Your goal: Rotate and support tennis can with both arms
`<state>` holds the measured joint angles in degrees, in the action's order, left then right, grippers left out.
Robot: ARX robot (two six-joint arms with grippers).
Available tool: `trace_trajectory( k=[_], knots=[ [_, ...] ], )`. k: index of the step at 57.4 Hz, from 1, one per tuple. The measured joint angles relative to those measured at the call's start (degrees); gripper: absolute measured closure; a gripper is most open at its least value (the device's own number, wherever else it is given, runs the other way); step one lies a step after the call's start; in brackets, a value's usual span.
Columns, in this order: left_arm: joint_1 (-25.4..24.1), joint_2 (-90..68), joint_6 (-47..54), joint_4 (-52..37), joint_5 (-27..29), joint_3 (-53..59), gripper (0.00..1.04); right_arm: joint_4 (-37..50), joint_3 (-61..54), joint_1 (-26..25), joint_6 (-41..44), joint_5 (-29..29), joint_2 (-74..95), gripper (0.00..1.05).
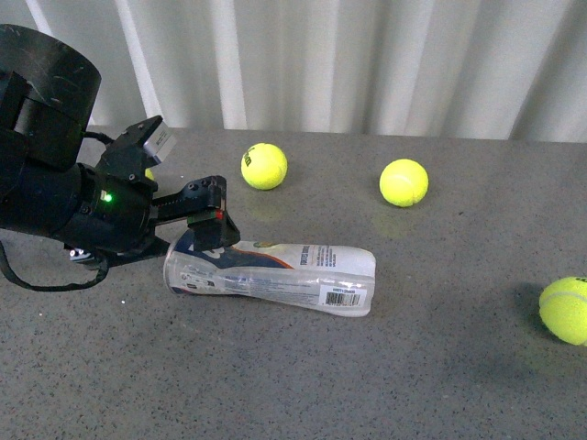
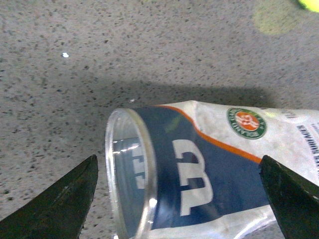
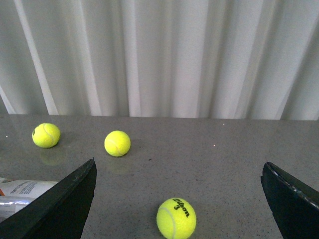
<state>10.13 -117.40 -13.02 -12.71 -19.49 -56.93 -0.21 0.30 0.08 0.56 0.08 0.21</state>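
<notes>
The tennis can lies on its side on the grey table, its open rim end to the left and its barcode end to the right. My left arm reaches in from the left; its gripper is open and sits over the can's rim end. In the left wrist view the can lies between the spread fingers, blue "W" label and round emblem showing. My right gripper is open and empty, out of the front view. The can's end shows in the right wrist view.
Four tennis balls lie on the table: one behind the can, one at back middle, one at the right edge, one behind my left gripper. The right wrist view shows three of them too, one near the gripper. A white curtain hangs behind the table.
</notes>
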Motion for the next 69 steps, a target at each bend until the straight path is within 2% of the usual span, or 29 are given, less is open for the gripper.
trace_trajectory(
  k=[22, 26, 30, 42, 49, 53, 59, 69],
  knots=[
    [1.53, -0.48, -7.32, -3.87, -4.85, 2.49, 0.67, 0.0, 0.0, 0.0, 0.0, 0.0, 0.0, 0.07],
    [1.68, -0.63, -8.63, -3.98, -6.14, 2.99, 0.85, 0.0, 0.0, 0.0, 0.0, 0.0, 0.0, 0.07],
    [1.99, -0.09, -9.51, -4.09, -7.34, 3.15, 0.95, 0.0, 0.0, 0.0, 0.0, 0.02, 0.0, 0.07],
    [4.74, 10.62, -8.11, -2.99, -13.31, 5.49, 1.01, 0.0, 0.0, 0.0, 0.0, 0.0, 0.0, 0.07],
    [6.71, 20.13, 0.0, 7.28, -14.14, 2.43, 1.01, 0.0, 0.0, 0.0, -0.02, 0.02, 0.0, 0.07],
    [8.2, 25.46, 11.15, 19.19, -13.64, -4.2, 1.01, 0.0, 0.0, 0.0, 0.0, 0.02, 0.0, 0.07],
    [10.05, 27.61, 25.31, 34.23, -9.73, -14.75, 1.01, 0.0, 0.0, 0.0, 0.0, 0.0, 0.0, 0.07],
    [13.53, 23.71, 53.68, 55.95, 4.33, -31.1, 1.01, 0.0, 0.0, 0.0, 0.0, 0.0, 0.0, 0.07]
  ],
)
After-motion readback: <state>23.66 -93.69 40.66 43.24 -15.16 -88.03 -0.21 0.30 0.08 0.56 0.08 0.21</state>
